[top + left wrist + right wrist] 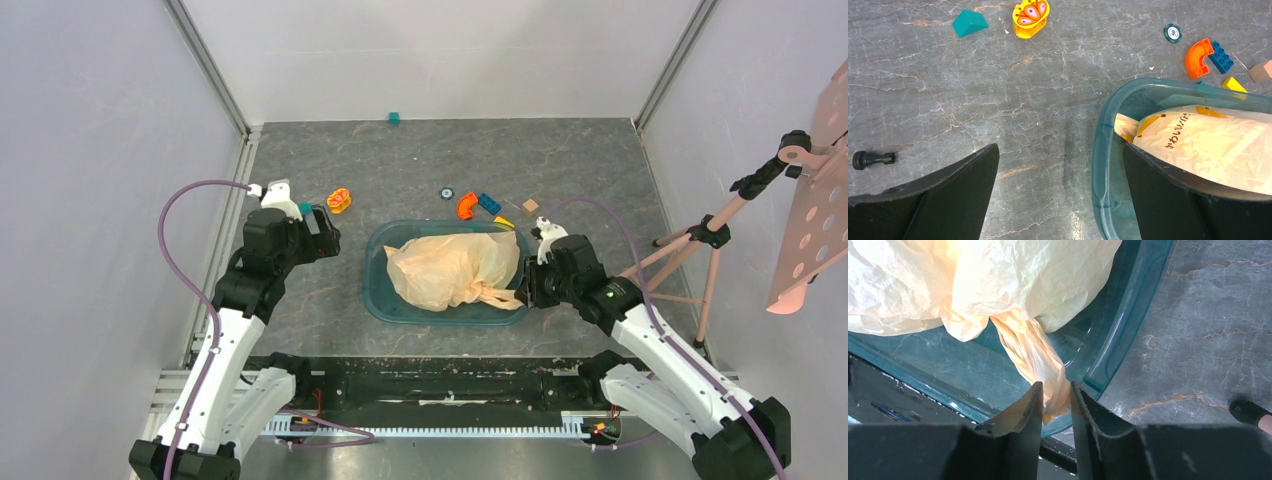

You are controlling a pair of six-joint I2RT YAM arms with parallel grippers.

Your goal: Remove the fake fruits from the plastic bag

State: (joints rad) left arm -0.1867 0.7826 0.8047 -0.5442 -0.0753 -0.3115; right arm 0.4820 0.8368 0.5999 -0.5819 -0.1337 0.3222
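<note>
Start wide: the tabletop [400, 160] carries a teal tub [378, 290] at its middle, nearer the near edge than the far one. The plastic bag [450, 268] fills that tub, its long axis running left to right. No fake fruits show anywhere; by the bulge, you'd judge they are inside the bag. Now the part that matters: one twisted handle loop [1033, 355] trails from the bag's near right end down to the tub's near right rim. Your right pincer [1055, 390] is closing on that loop, with the bag's body lying to its left. Your left pincer [1060, 155] is spread wide and holds nothing. It hangs just beside the tub's left rim, so the bag lies to its right. Both are close, but only the right arm is about to grip the bag. Any pull on the loop looks likely to drag the bag towards the tub's right rim.
</note>
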